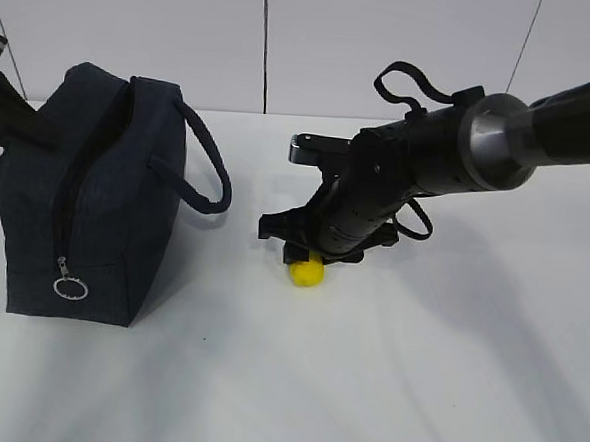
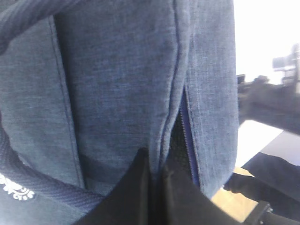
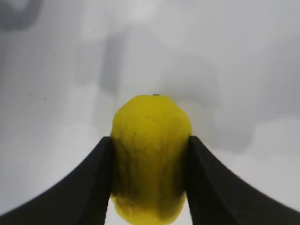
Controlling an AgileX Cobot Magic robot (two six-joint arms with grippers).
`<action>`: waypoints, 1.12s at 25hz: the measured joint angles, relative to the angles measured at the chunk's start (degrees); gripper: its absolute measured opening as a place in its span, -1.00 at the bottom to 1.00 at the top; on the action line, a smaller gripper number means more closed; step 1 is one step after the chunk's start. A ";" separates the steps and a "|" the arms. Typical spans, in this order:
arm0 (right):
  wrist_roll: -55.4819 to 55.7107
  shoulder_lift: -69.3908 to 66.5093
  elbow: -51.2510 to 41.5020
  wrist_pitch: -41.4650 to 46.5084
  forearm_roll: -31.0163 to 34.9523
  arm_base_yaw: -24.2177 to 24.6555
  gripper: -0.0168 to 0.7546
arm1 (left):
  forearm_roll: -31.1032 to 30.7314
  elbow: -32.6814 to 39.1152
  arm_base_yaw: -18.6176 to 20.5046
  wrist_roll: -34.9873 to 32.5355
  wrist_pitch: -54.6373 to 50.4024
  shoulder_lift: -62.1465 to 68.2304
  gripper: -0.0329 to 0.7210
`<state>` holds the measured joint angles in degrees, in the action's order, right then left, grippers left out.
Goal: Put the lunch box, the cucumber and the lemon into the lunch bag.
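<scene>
A: Lemon (image 3: pixel 151 157) is pinched between right gripper (image 3: pixel 150 161) fingers, low on table (image 1: pixel 415 389), right of lunch bag (image 1: pixel 86 198).

B: Left gripper (image 2: pixel 154 197) is clamped on bag fabric. Lift should be straight, opening kept spread.

I see a plain white tabletop (image 1: pixel 395 387) filling the lower part of my exterior view, matte, with soft grey shadows lying across it. Behind it stands a white panelled wall (image 1: pixel 386 46), split by thin dark seams, one upright and two slanting. In my left wrist view a strip of tan, wood-coloured surface (image 2: pixel 234 197) shows at the lower right, blurred.
</scene>
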<state>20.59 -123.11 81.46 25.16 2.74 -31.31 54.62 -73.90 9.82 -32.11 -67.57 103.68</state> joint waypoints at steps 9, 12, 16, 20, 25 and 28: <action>-0.97 1.15 6.12 11.22 -0.85 0.00 -0.08 | -0.72 0.00 0.00 -0.60 0.36 0.00 -0.91; -2.67 2.47 10.13 15.58 -0.94 0.00 -0.08 | -1.64 0.00 0.00 -0.60 0.92 0.00 -0.91; -7.14 4.16 15.98 20.49 1.87 0.00 -0.08 | -2.32 0.00 0.00 -0.60 1.57 0.00 -0.91; -16.17 4.88 22.71 22.64 12.10 0.00 -0.08 | -1.68 0.00 0.00 -0.60 1.69 0.00 -0.91; -28.71 4.92 26.49 22.64 27.99 0.00 -0.09 | 4.51 0.00 0.00 -1.60 0.26 0.00 -0.91; -31.68 4.92 26.62 21.82 32.79 0.00 -0.09 | 9.40 0.00 0.00 -2.92 0.04 0.00 -0.91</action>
<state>-11.09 -118.19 108.08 46.98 35.52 -31.31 64.02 -73.90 9.82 -35.03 -67.53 103.68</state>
